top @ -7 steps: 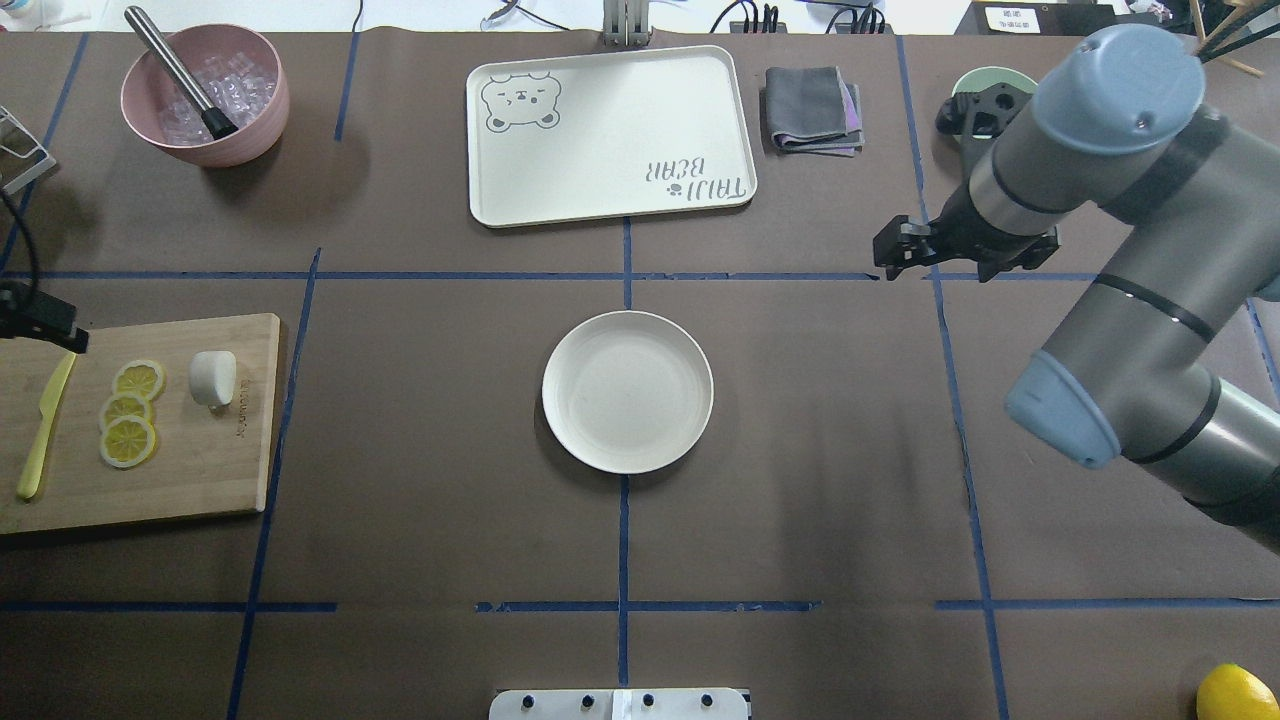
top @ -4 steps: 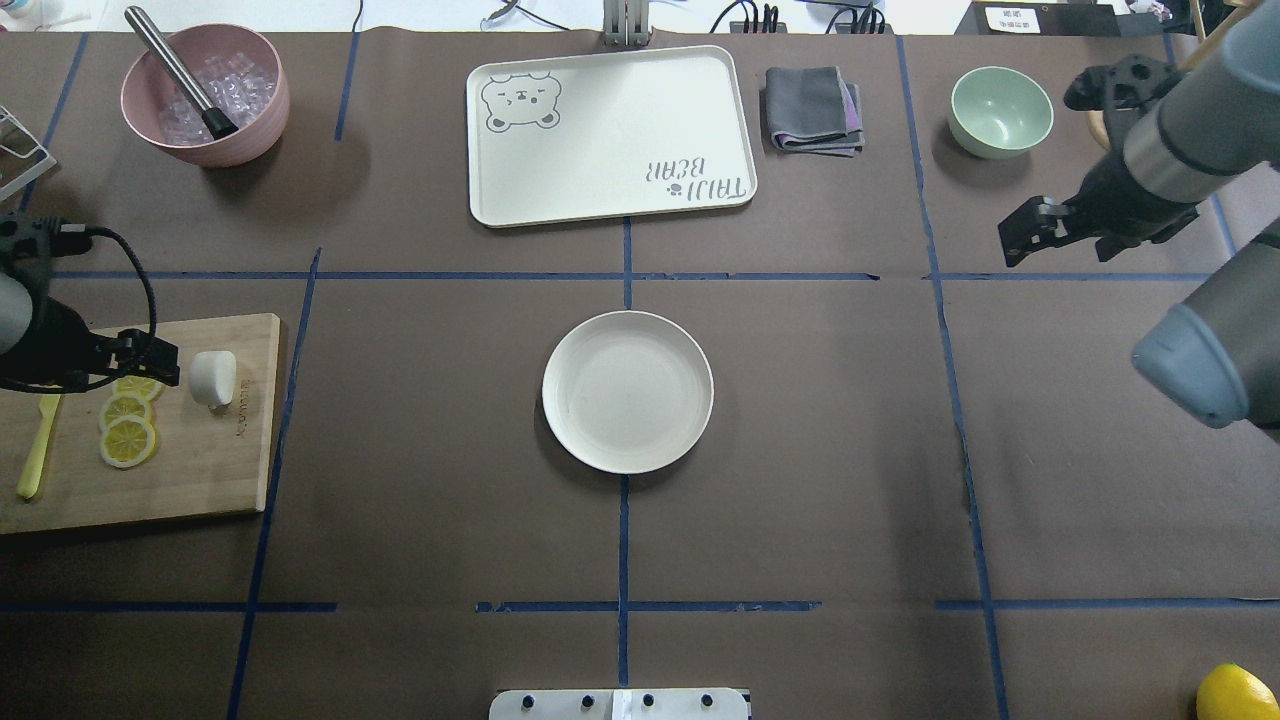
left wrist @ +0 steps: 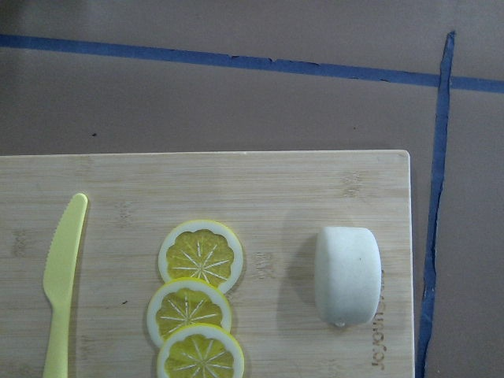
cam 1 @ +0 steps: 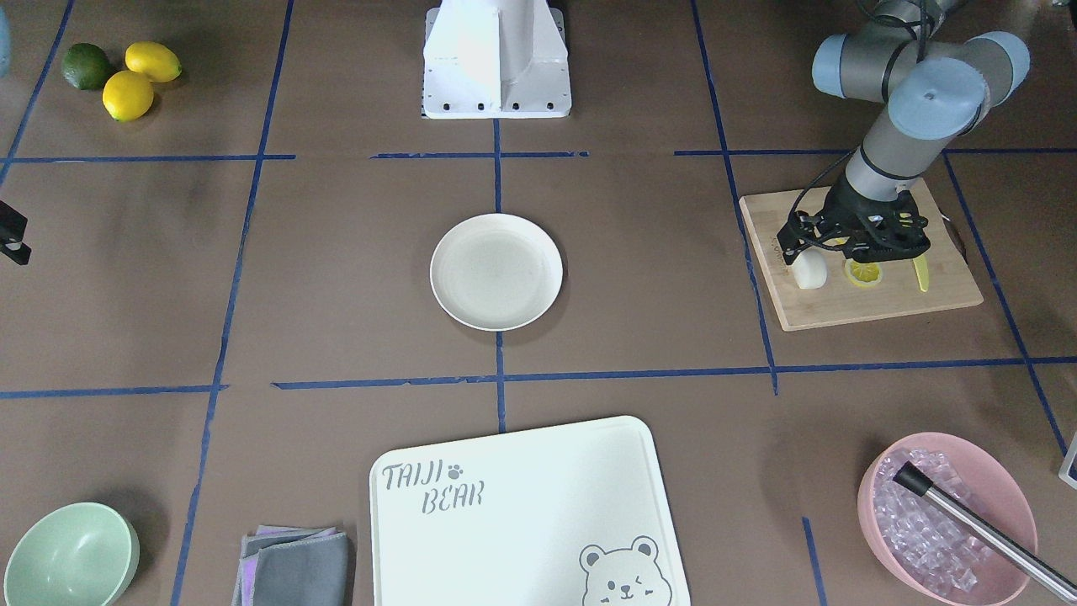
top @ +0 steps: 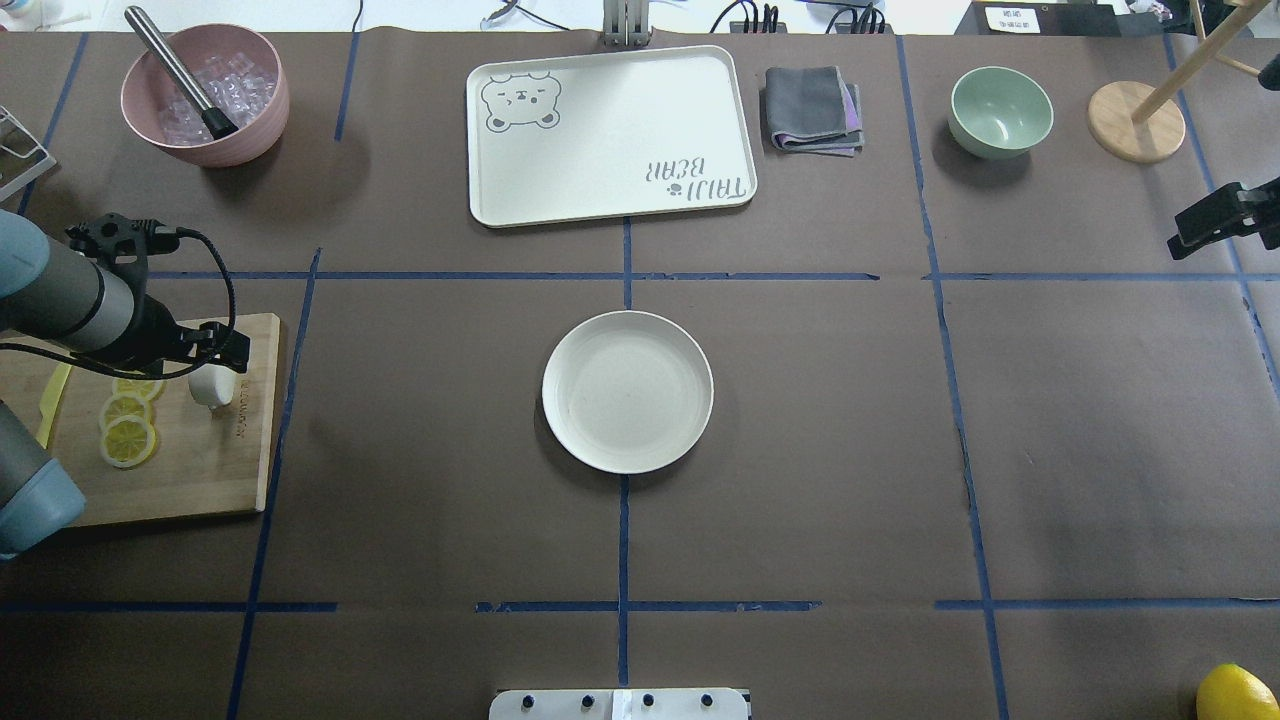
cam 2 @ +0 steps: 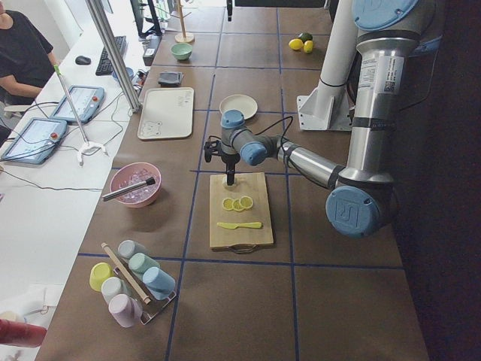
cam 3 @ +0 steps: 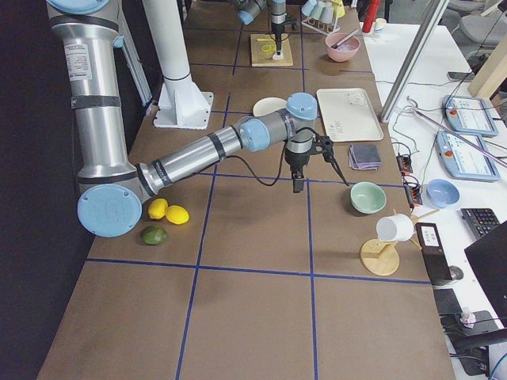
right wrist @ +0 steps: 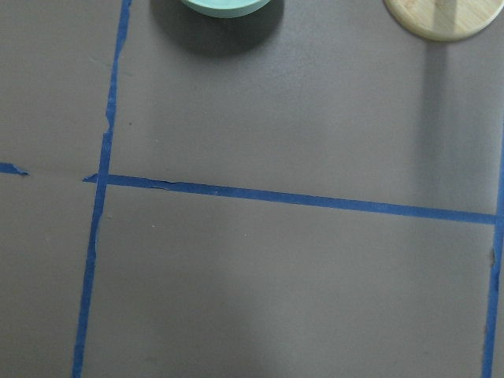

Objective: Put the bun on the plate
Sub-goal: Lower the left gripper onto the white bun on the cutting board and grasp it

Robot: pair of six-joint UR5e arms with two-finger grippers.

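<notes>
The bun (left wrist: 347,273) lies on the board (left wrist: 236,181) near its edge, just beside three lemon slices (left wrist: 197,299). The left pincer (top: 212,352) hovers above the bun, seemingly not touching it, and its jaws are apart. The plate (top: 627,391) sits mid-tabletop (top: 400,450), well apart from the board. The right pincer (top: 1213,224) hangs at the tabletop's right edge, and its jaws are apart too.

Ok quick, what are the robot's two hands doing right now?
Left end effector: holds nothing, the bun lies loose; it is open.
Right end effector: open, holds nothing.
</notes>
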